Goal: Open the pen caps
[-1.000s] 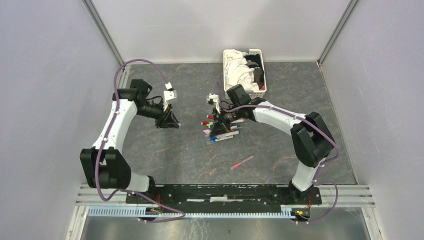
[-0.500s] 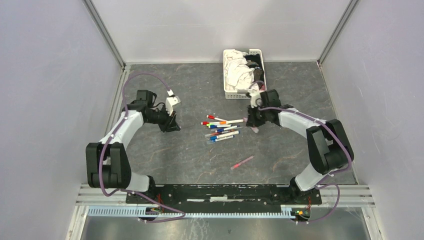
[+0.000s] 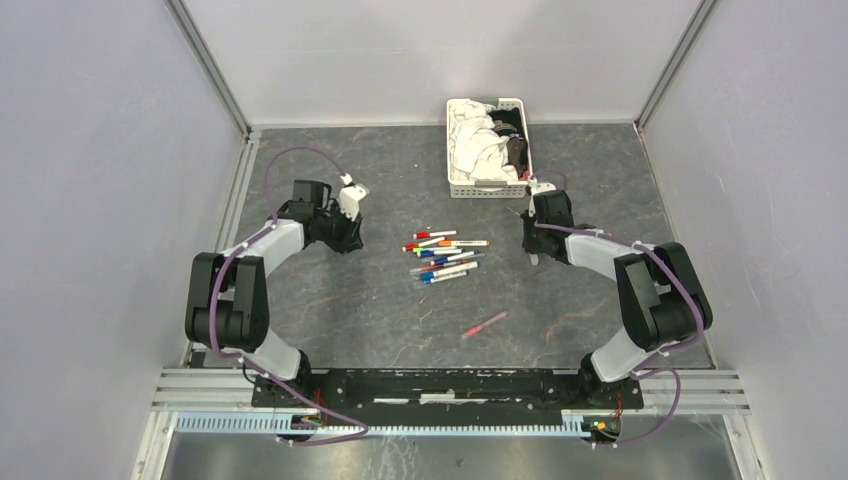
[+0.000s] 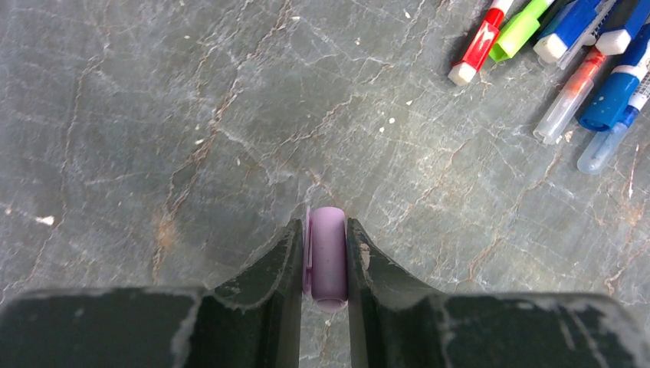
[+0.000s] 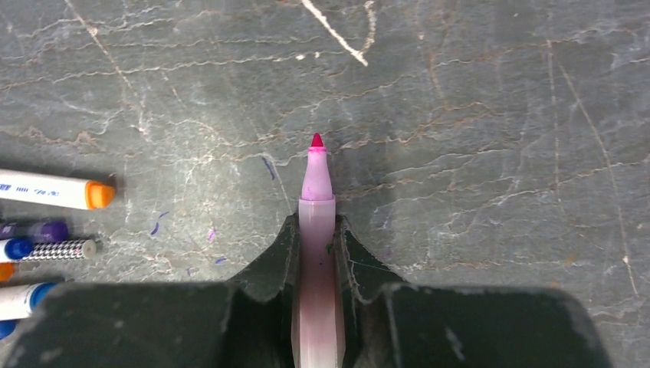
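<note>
Moved apart | left tool (image 4: pixel 326 230) clamps lilac cap (image 4: pixel 328 257) | right tool (image 5: pixel 316 222) clamps uncapped pen (image 5: pixel 316 264) | wrist views only

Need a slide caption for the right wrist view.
Right gripper clamps an uncapped pink pen, red tip bare, over the grey marbled table.

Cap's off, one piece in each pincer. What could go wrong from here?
1. The right pincer holds the uncapped pink pen with its tip exposed, pointing out over the table; lowering it nose-first could smear ink or crush the tip.
2. The lilac cap in the left pincer is small and round; released carelessly, it may roll into the pen pile.
</note>
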### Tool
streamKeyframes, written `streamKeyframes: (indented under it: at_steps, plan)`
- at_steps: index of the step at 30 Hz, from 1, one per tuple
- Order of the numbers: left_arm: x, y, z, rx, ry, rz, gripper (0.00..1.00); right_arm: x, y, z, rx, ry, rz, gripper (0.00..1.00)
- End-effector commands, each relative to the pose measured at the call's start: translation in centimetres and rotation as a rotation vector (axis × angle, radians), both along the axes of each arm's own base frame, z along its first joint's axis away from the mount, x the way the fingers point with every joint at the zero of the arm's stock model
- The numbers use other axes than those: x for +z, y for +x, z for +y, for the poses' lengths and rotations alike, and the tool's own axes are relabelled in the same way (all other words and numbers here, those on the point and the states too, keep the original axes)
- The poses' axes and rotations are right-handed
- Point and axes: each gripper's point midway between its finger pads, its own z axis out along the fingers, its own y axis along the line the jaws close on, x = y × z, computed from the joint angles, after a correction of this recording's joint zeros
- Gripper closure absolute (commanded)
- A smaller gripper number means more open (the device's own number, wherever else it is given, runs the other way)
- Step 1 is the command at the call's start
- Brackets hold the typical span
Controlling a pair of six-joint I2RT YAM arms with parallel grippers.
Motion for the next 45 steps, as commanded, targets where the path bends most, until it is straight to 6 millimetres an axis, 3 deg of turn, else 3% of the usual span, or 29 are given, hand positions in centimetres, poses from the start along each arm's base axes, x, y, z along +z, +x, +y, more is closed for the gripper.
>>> streamKeyframes:
  at_steps: [1,6,10,13,17,22,26,30,33,38,45]
  plan:
    - [-0.5,0.5,-1.1,0.01,0.008,-0.014,0.81,0.5,0.8,-1.8,-0.094,-0.053,-0.05,0.83]
    - [-1.0,-0.5,-1.6,-0.027,0.001,0.004,0.63,0.8,0.1,-2.2,-0.103,-0.049,-0.084,0.62]
    - [-0.5,-1.1,-1.7,-0.055,-0.004,0.007,0.39,1.1,-0.1,-2.2,-0.102,-0.047,-0.084,0.49]
    - [1.1,-1.5,-2.1,-0.077,-0.025,-0.008,0.19,2.4,0.0,-2.5,-0.12,-0.055,-0.121,0.42]
    - [4.8,-1.5,-2.6,-0.093,-0.072,-0.041,0.0,5.4,0.8,-1.6,-0.09,-0.046,-0.202,0.38]
    - [10.2,-1.4,-2.6,-0.096,-0.118,-0.09,0.0,8.5,0.2,1.7,0.046,-0.08,-0.252,0.31]
    - [13.7,-1.3,-1.7,-0.066,-0.125,-0.113,0.0,8.5,-2.7,7.9,0.303,-0.025,-0.246,0.2]
    - [15.1,-1.6,-1.3,-0.061,-0.128,-0.105,0.0,8.5,-3.6,12.9,0.519,0.064,-0.25,0.21]
    - [15.2,-2.2,-1.1,-0.06,-0.14,-0.091,0.0,8.7,-2.0,15.4,0.618,0.074,-0.246,0.27]
    - [15.2,-3.1,-1.0,-0.053,-0.157,-0.06,0.0,8.4,1.7,19.2,0.732,0.038,-0.218,0.46]
    - [15.0,-4.0,-1.0,-0.066,-0.166,-0.029,0.0,7.4,4.4,23.2,0.833,0.053,-0.193,0.55]
